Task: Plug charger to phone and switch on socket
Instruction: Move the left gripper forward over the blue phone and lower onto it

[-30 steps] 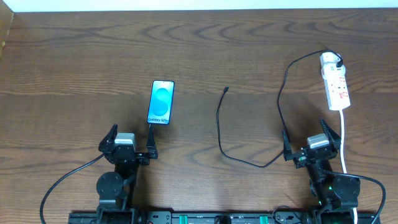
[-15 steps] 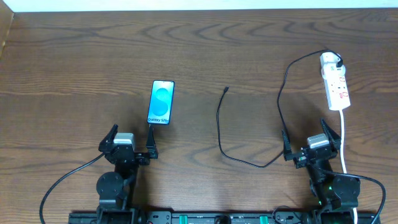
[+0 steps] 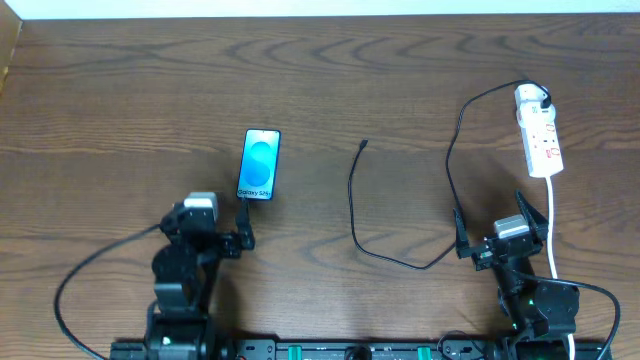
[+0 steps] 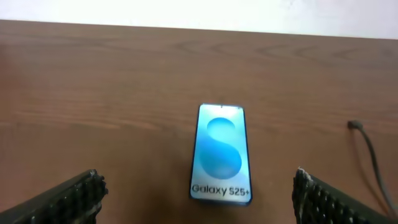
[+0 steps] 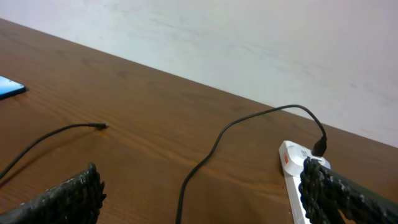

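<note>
Seen from overhead, the phone [image 3: 260, 165] lies face up on the dark wooden worktop [image 3: 320, 70], its cyan screen lit, just ahead of the left tool [image 3: 208, 215], whose jaws stand wide apart and hold nothing. The charger [image 3: 352, 200] trails loose across the middle of the worktop, its connector tip [image 3: 364, 144] well apart from the phone, to the phone's right. The cable runs on to the white socket [image 3: 538, 130] at far right, where its black plug [image 3: 543, 100] sits at the far end. The right tool [image 3: 492, 215] is parked near the socket, jaws spread and empty, with a white cord [image 3: 552, 220] running past it.

From the left wrist, the phone is centred between two black fingers [image 4: 81, 193] set far apart, and the connector tip shows at right.

From the right wrist, the fingers [image 5: 68, 196] again stand wide. The cable arcs up to the plug, which appears seated in the socket, though the near finger hides part of the strip and the switch position cannot be read.
</note>
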`<state>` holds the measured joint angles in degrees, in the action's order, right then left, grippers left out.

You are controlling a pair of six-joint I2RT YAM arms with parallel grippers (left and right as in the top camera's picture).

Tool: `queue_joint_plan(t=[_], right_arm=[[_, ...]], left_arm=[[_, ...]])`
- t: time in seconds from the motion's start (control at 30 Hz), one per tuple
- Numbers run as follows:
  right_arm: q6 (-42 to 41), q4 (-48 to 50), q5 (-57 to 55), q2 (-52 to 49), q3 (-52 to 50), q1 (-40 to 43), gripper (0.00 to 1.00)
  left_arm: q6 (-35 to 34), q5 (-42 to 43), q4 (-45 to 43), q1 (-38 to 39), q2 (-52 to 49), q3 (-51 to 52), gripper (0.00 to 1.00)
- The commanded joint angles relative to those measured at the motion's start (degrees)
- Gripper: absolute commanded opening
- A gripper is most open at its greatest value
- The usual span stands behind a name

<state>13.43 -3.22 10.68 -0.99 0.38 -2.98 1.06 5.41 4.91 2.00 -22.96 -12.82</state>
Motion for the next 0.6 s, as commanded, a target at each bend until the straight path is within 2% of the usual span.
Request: queue_joint_plan(t=[0.0, 0.27, 0.57], right_arm=[[-0.8, -0.2, 0.2, 0.3, -0.1, -0.4, 0.99], [-0.8, -0.2, 0.2, 0.3, -0.1, -0.4, 0.99], [-0.8, -0.2, 0.2, 0.3, -0.1, -0.4, 0.99]], left_arm=[[-0.9, 1.1, -0.2, 0.2, -5.9, -6.1, 0.98], [-0.9, 6.1, 2.8, 0.2, -19.3, -18.3, 0.98], [-0.9, 8.2, 19.7, 0.2, -36.2, -39.6, 0.98]])
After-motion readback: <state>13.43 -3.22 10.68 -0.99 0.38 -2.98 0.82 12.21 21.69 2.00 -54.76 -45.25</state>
